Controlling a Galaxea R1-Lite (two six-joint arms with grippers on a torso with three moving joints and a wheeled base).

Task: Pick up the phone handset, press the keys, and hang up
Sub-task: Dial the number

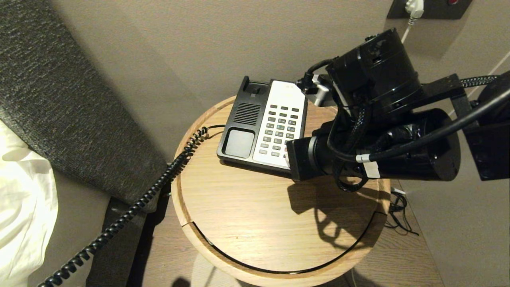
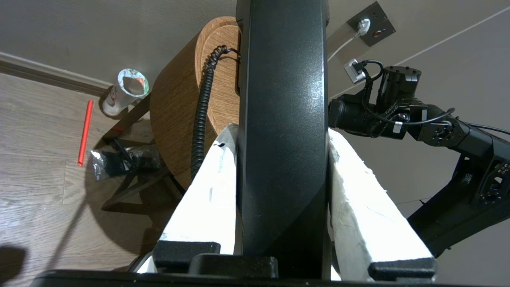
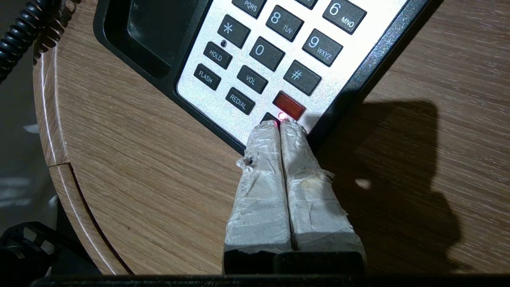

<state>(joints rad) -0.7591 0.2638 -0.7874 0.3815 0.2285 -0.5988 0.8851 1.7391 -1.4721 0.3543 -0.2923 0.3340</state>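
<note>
In the left wrist view my left gripper (image 2: 282, 133) is shut on the phone handset (image 2: 283, 119), a long glossy black bar clamped between the white-taped fingers (image 2: 207, 187). Its coiled cord (image 1: 131, 207) trails from the phone base (image 1: 239, 131) off the table's left edge; the handset itself is outside the head view and the cradle is empty. My right gripper (image 3: 281, 124) is shut, its taped tips pressed together at the near edge of the white faceplate, on a dark key beside the red key (image 3: 289, 105). The keys (image 1: 281, 127) show as a dark grid.
The phone stands at the back of a round wooden side table (image 1: 255, 223). A padded headboard (image 1: 59, 99) and white bedding (image 1: 20, 199) lie to the left. A wall socket with a white plug (image 1: 414, 8) is behind. On the floor lie a paper cup (image 2: 125, 89) and a red straw (image 2: 84, 131).
</note>
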